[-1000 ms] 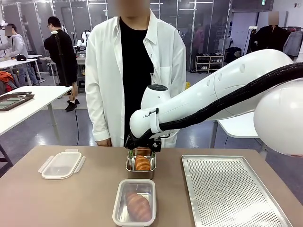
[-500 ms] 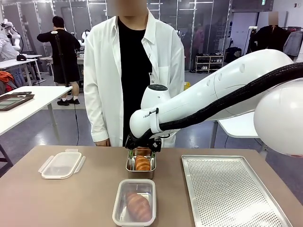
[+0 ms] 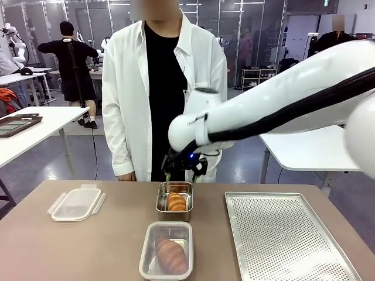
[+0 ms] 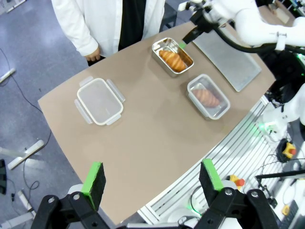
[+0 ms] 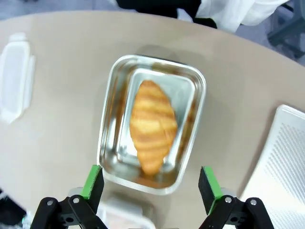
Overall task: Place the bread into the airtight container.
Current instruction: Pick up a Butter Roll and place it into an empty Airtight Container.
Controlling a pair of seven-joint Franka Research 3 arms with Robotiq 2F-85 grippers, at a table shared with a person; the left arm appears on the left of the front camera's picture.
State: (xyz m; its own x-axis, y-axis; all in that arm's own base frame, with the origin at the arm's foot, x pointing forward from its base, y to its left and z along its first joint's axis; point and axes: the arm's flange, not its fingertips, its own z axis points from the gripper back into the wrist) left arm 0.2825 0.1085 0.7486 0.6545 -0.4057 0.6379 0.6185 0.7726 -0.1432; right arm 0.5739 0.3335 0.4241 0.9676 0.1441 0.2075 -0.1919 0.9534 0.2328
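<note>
A golden croissant (image 3: 176, 202) (image 5: 152, 125) lies in a steel tin (image 3: 159, 206) (image 5: 107, 109) at the table's middle. Nearer the robot's side stands the clear airtight container (image 3: 146, 257) (image 4: 220, 106) with another piece of bread (image 3: 171, 256) (image 4: 205, 97) inside. Its clip lid (image 3: 76, 204) (image 4: 99, 101) rests apart at the left. My right gripper (image 3: 183, 172) (image 5: 150, 183) hangs open just above the tin, holding nothing, its fingers either side of the croissant in the right wrist view. High over the table's edge, my left gripper (image 4: 151, 176) is open and empty.
A perforated metal tray (image 3: 281, 234) (image 4: 228, 53) (image 5: 286, 152) lies at the right of the table. A person in a white coat stands at the far edge behind the tin, one hand (image 3: 128, 175) by the table edge. The right arm's bulk spans the upper right.
My right arm has lifted, carrying the open gripper up from the tin's far rim. Both pieces of bread stay where they were.
</note>
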